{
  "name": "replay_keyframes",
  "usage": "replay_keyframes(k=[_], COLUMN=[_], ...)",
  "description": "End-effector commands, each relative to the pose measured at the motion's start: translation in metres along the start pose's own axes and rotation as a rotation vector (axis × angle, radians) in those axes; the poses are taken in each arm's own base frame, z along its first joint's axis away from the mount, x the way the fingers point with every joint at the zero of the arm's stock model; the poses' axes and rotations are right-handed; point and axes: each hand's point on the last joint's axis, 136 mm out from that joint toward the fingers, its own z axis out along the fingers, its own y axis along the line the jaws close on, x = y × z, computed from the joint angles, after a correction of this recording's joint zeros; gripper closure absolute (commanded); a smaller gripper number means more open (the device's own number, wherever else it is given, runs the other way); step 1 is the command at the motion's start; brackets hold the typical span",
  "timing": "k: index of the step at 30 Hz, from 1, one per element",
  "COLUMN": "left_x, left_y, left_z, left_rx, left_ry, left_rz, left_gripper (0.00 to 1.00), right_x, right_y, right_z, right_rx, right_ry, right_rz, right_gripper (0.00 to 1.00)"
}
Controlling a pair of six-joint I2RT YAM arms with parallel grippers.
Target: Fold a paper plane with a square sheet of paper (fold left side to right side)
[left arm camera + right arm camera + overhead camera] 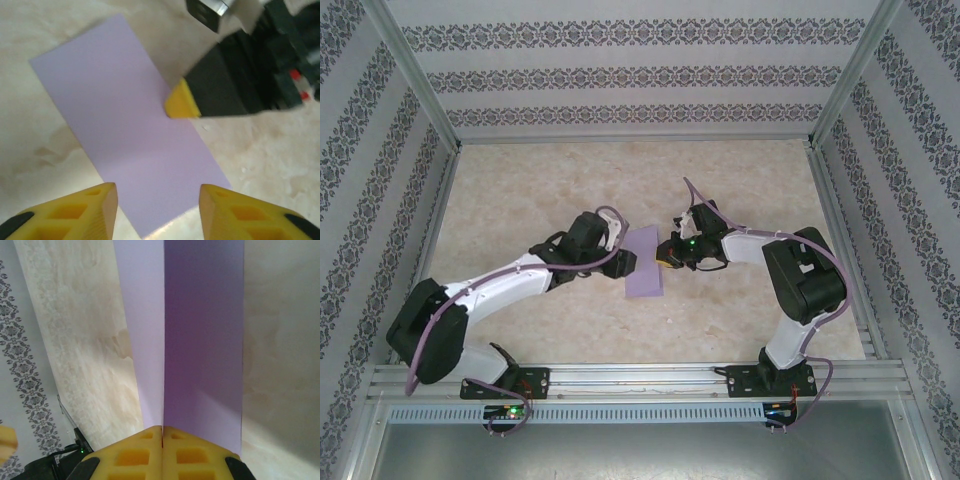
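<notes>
Mottled beige table (520,200); at its middle, smooth lavender paper (646,262), folded into a narrow rectangle. Right gripper (163,432) pressed together, pinching its edge. Left gripper (157,192) spread over one short end.

Top camera high and far, looking down, wrist cameras close, all sharing the paper (642,270)
</notes>
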Motion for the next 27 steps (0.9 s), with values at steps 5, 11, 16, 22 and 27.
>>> replay_keyframes(k=[5,11,16,22,27], left_x=[0.054,0.06,0.062,0.054,0.049], left_y=[-0.045,-0.062,-0.064,-0.06,-0.053], left_z=[0.009,0.03,0.046,0.059,0.07], left_rx=[0.047,-0.006,-0.118,-0.264,-0.364], left_ry=[0.119,0.14,0.147,0.126,0.126], left_rz=[0.247,0.346,0.471,0.584,0.629], left_gripper=[0.39,0.34,0.3,0.28,0.3], right_x=[0.0,0.0,0.001,0.001,0.001], right_y=[0.0,-0.001,-0.003,-0.004,-0.003], right_z=[-0.005,-0.005,-0.005,-0.004,-0.003], right_rx=[-0.002,0.008,0.015,0.018,0.015], right_ry=[-0.008,-0.012,-0.012,-0.012,-0.009], right_rz=[0.034,0.033,0.035,0.036,0.034], right_gripper=[1.0,1.0,1.0,1.0,1.0])
